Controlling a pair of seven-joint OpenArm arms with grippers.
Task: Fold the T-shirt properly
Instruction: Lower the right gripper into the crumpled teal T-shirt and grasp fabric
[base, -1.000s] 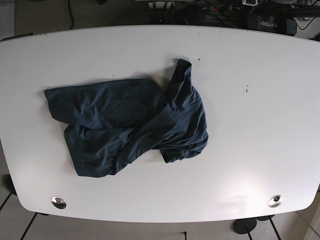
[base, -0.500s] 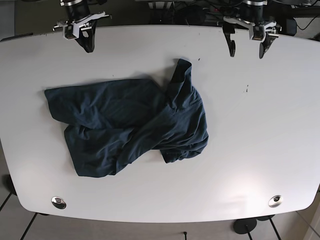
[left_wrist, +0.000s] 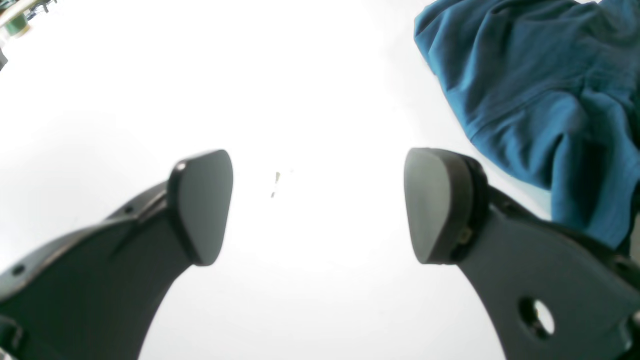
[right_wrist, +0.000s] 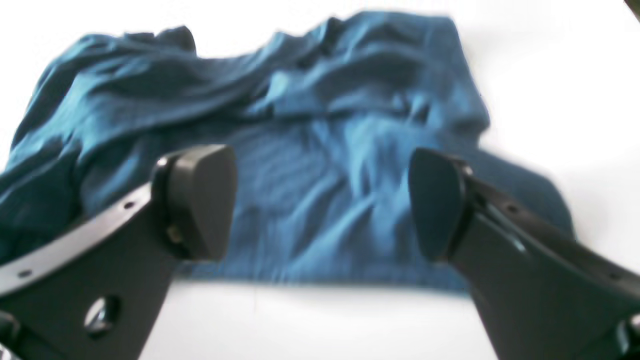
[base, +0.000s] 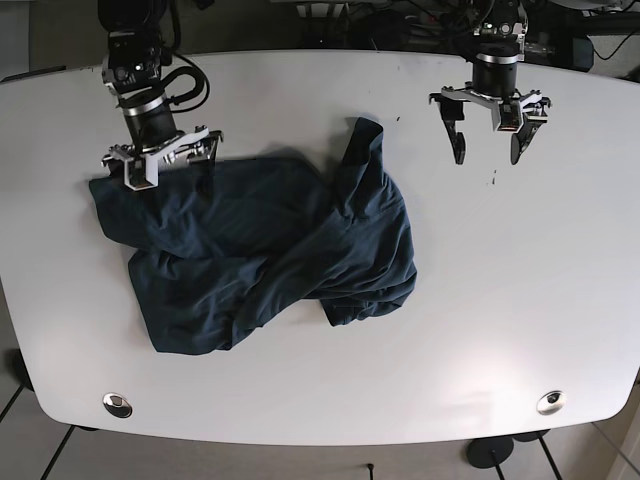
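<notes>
T-shirt (base: 265, 250) lies crumpled on white table (base: 520, 280), both grippers spread wide and empty.

The scene is lit brightly from above. A soft glare patch is seen on the desk (base: 490, 370) near its front edge in the base view, where its edges are bowed by the lens. In the left wrist view the desk is blown out to near white. In the right wrist view the T-shirt (right_wrist: 320, 150) is blurred, and the pincer (right_wrist: 322, 200) tips are rendered dark.
</notes>
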